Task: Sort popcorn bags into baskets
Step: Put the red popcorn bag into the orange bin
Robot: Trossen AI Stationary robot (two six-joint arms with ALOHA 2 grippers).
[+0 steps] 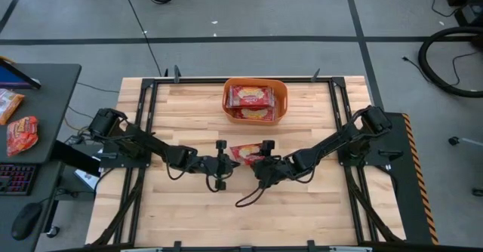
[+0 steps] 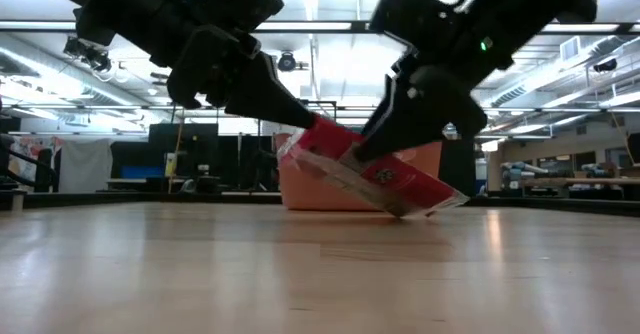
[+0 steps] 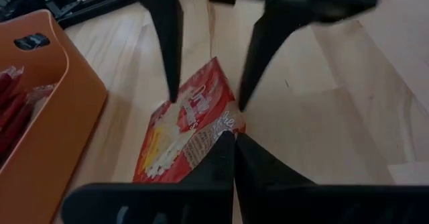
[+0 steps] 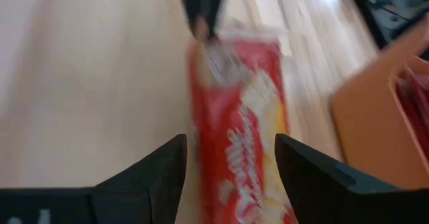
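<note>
One red popcorn bag [image 1: 245, 152] with a cream-yellow picture sits between my two grippers at mid-table, tilted in the low view [image 2: 400, 179]. My left gripper [image 1: 226, 160] is shut on its raised end. My right gripper [image 1: 263, 160] is open, one finger on each side of the bag [image 4: 241, 117]; whether they touch it I cannot tell. The orange tub [image 1: 283, 101] stands by the far edge, behind the bag [image 2: 300, 189]. Red packets [image 1: 250, 96] lie inside it. My left gripper [image 3: 233, 140] pinches the bag's end edge [image 3: 224, 125] between its two shut fingers, coming from the table's left and slanting down. That end [image 2: 312, 132] is lifted. The bag slopes down toward the right, its far end [image 2: 435, 202] at about table level.
More red packets [image 1: 23, 133] lie on the dark desk left of the table, beside a keyboard [image 1: 16, 178]. A dark cable loop [image 1: 249, 199] hangs below the right arm. Bare wood spreads toward the near edge [image 1: 249, 222].
</note>
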